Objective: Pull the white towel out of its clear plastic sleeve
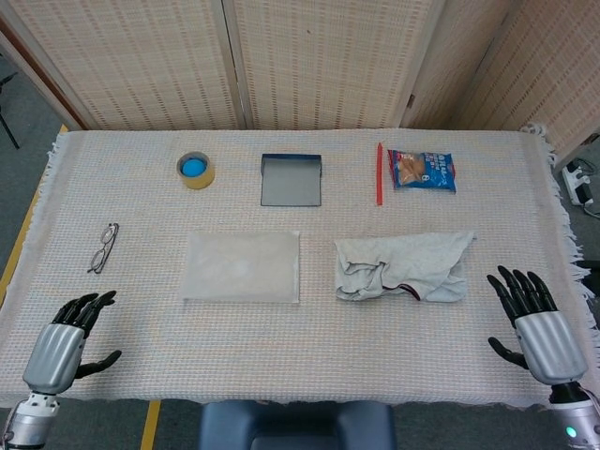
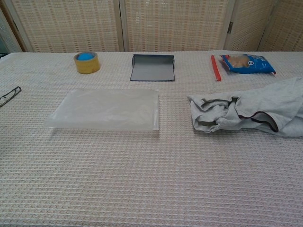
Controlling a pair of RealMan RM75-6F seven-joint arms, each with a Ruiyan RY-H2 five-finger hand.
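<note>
The clear plastic sleeve lies flat and empty left of the table's middle. To its right the white towel lies crumpled on the cloth, outside the sleeve. My left hand hovers at the front left corner, fingers spread, holding nothing. At the front right edge my right hand also has its fingers spread and is empty. Both hands are well away from sleeve and towel. The chest view shows neither hand.
Along the back stand a yellow tape roll, a grey open box, a red stick and a blue snack bag. Glasses lie at the left. A woven cloth covers the table.
</note>
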